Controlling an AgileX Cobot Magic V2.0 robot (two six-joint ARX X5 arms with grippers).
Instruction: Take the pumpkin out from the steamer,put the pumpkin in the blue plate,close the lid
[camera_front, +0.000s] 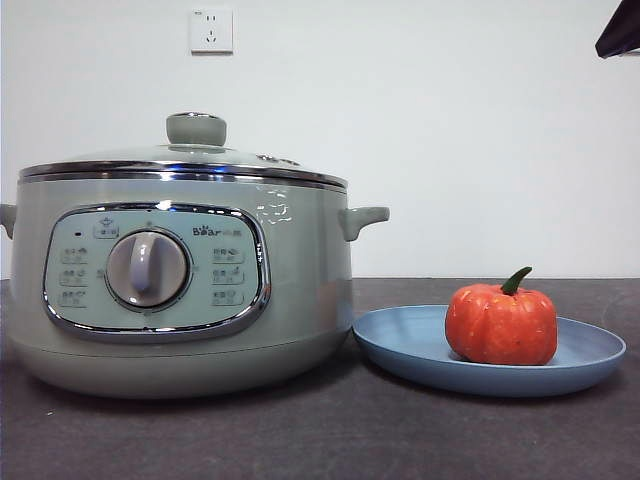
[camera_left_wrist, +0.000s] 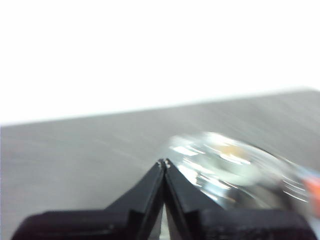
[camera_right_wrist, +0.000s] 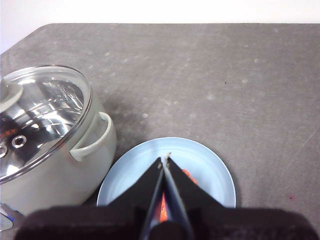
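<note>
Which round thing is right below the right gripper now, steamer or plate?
The blue plate, holding the pumpkin; the lidded steamer sits off beside the right gripper.

Large round sage-green electric steamer (camera_front: 180, 290), dial and chrome-rimmed panel facing front, closed by domed glass lid (camera_front: 185, 160) with steel rim and green knob. Just beside it, shallow light-blue plate (camera_front: 400, 345) flat on the dark tabletop. Small ribbed orange-red pumpkin (camera_front: 501, 323) upright on the plate, curved green stem up.
</note>
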